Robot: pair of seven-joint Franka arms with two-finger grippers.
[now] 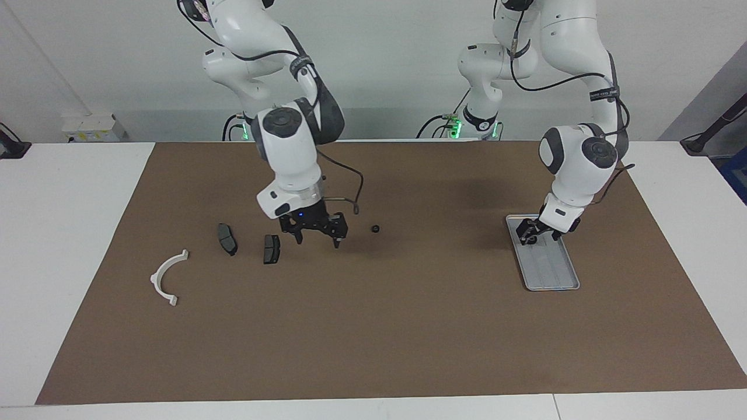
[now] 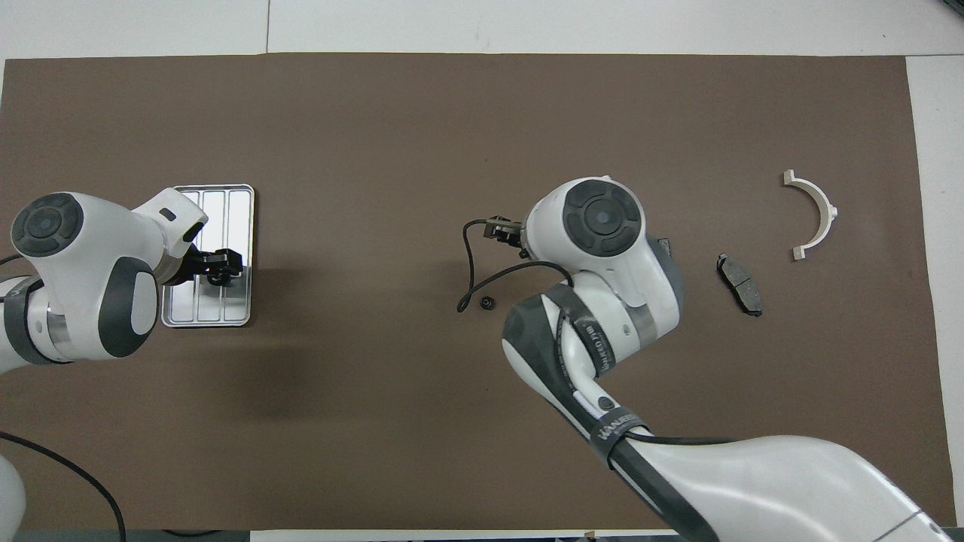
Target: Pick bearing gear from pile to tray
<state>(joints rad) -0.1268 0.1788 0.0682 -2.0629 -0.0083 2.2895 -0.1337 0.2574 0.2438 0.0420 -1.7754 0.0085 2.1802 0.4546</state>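
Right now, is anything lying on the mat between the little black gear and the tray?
Nothing visible: bare mat runs from the gear to the tray. The brake pads lie toward the right arm's end.

left tool (image 1: pixel 532 231): low, angled down, fingers apart | right tool (image 1: pixel 317 239): pointing down, fingers spread wide
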